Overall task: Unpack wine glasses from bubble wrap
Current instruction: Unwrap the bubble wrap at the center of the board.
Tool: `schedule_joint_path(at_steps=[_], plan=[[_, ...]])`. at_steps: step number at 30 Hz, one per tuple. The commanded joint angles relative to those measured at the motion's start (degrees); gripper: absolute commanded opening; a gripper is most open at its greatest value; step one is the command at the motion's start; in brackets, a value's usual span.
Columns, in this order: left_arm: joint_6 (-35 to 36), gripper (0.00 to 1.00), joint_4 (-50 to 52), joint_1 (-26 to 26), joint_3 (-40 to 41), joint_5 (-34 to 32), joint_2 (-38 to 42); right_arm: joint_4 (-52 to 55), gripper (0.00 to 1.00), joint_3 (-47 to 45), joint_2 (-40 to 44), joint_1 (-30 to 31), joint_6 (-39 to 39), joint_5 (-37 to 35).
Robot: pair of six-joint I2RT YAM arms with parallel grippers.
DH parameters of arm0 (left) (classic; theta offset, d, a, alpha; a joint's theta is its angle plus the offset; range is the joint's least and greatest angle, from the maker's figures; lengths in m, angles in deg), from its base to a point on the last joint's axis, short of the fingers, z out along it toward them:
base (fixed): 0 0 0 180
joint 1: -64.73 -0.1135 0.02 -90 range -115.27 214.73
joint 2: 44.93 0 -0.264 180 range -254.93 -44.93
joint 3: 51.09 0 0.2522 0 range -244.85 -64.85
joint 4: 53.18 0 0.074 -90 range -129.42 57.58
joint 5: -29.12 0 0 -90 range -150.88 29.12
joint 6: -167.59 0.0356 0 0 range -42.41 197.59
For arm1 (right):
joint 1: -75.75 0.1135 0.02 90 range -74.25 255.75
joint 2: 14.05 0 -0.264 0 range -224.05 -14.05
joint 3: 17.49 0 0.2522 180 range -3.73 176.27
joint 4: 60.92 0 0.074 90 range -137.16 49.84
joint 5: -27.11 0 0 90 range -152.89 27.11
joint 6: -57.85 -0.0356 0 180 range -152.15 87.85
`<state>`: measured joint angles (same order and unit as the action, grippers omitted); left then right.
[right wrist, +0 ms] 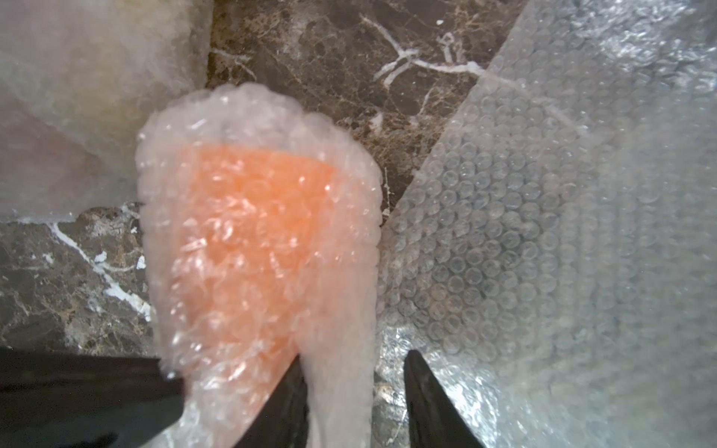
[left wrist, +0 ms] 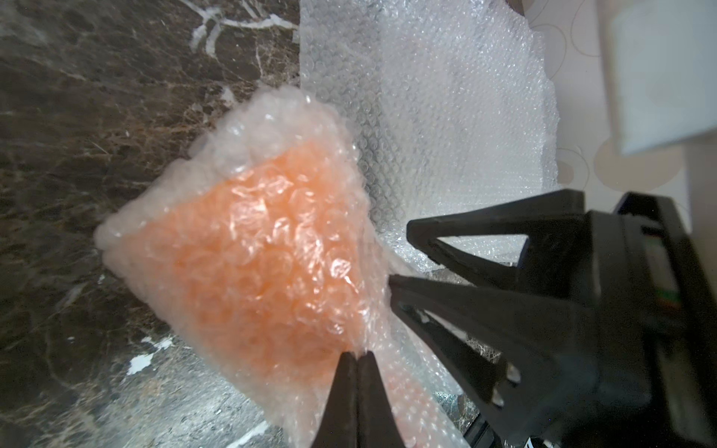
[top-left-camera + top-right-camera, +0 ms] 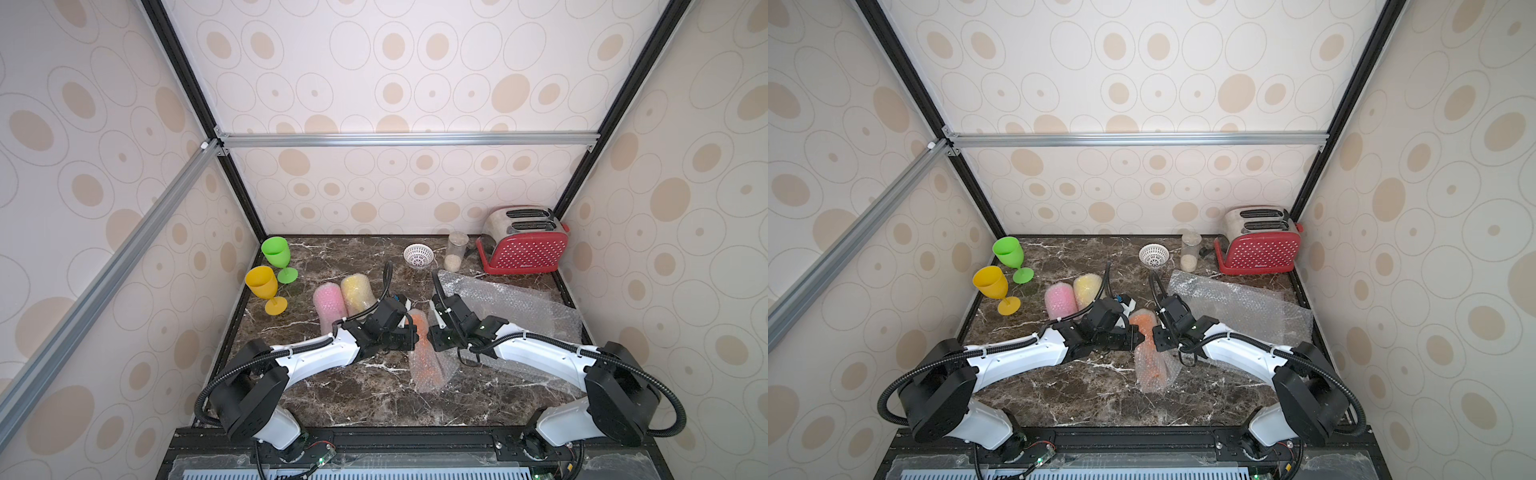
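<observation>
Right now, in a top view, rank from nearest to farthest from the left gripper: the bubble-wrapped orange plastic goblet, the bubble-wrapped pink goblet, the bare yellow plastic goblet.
1. The bubble-wrapped orange plastic goblet: pinched by the left gripper.
2. The bubble-wrapped pink goblet: lying farther back, to its left.
3. The bare yellow plastic goblet: upright by the left wall.

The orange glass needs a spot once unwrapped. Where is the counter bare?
Bare marble along the near edge, and between the green glass and white bowl. Crowded: the orange tube and two more mid-counter, loose bubble wrap on the right.
</observation>
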<state>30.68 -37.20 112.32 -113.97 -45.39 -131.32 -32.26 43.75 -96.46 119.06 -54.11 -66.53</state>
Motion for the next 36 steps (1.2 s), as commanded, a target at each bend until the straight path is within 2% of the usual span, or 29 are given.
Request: schedule_joint_path(at_steps=[1,10,26,36], plan=[[-2.1,0.00,-1.5,0.4,-0.1,-0.8,0.1,-4.6,0.41,-2.4,2.0,2.5,3.7,-2.4],[-3.1,0.00,-2.4,0.4,0.1,0.4,-0.8,-12.2,0.41,-7.7,1.9,3.8,5.0,-7.0],[-1.9,0.00,-1.8,0.4,-1.0,1.5,-2.3,-15.2,0.41,-4.0,-4.9,3.7,8.7,-9.8],[-1.4,0.00,-1.4,0.5,-0.3,1.6,-1.8,-16.1,0.44,-2.4,-6.7,2.5,8.4,-8.4]])
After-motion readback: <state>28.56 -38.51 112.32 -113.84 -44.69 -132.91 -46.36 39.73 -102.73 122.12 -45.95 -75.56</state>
